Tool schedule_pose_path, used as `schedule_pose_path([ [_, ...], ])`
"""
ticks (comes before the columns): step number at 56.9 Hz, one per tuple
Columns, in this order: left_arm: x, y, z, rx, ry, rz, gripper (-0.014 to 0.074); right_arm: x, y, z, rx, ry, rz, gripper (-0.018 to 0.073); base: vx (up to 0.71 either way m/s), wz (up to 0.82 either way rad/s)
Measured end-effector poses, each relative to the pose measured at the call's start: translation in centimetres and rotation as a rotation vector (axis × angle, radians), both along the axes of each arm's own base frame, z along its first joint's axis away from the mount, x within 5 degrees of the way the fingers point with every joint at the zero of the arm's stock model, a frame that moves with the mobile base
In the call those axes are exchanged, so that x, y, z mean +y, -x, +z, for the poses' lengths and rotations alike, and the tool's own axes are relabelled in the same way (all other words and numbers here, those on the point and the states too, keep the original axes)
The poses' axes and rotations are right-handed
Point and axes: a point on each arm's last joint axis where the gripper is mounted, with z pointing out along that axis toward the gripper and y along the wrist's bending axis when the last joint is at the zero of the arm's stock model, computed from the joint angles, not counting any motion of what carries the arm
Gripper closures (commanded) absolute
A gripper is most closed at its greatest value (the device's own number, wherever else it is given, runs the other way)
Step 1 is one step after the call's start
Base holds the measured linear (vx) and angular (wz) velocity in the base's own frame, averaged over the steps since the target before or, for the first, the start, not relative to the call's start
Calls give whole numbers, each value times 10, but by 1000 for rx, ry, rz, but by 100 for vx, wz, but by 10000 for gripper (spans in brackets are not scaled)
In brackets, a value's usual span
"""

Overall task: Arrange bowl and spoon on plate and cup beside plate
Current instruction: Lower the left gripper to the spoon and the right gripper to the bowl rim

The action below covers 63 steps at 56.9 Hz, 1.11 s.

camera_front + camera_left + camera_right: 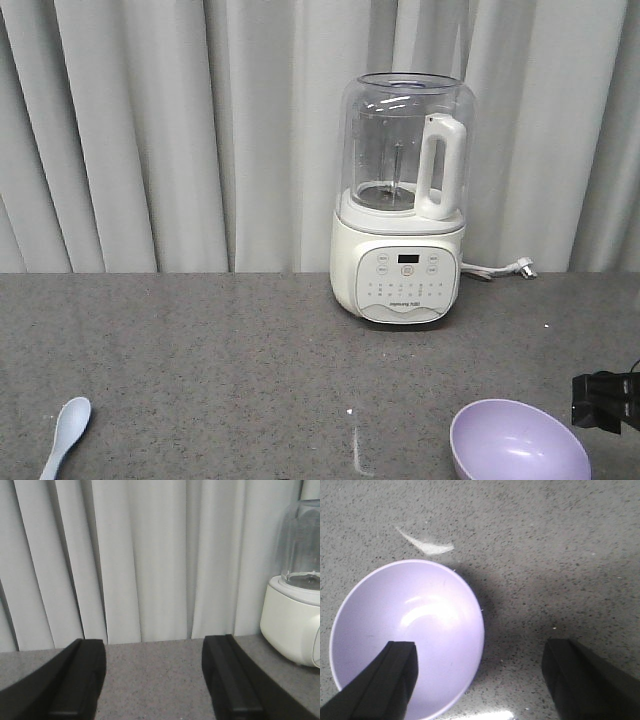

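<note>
Nearest to me, the right gripper (480,650) hangs to the right of the lavender bowl (420,620) with its jaws spread wide and nothing between them. Both fingers sit off to the right of the bowl, so the bowl's right-hand rim does not lie in the gap. I judge that a straight descent would set the jaws down beside the bowl, and this arm is plainly the nearer one for the bowl. Off to the left the pale spoon (65,432) lies flat, well apart from the bowl, its long axis running roughly near to far with the scoop at the far end; that falls on the left arm's side. The left gripper (155,650) is also wide open and empty, facing the curtain (150,555). Behind stands the white blender (402,200). I can see neither plate nor cup.
</note>
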Motion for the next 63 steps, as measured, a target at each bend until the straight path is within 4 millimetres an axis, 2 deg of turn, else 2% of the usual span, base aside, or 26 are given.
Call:
schedule_pose_path([
  [6,-1,0,-10,106,8,-5,59,0,-2,0,-18,9,15,2,0,0],
  [12,-2,-8,-25,283,42,-3,59,0,-3,2,-38,23,30,2,0,0],
  [18,-5,-26,-41,485,54,3,59,0,-6,2,-42,32,41,2,0,0],
  [30,-10,-74,-70,821,39,15,59,-1,-9,2,-45,51,65,2,0,0],
  [47,-18,-132,-113,1054,40,21,59,-1,-9,2,-48,59,74,2,0,0],
  [63,-19,-150,-156,1199,27,31,59,-1,-9,2,-51,65,81,2,0,0],
])
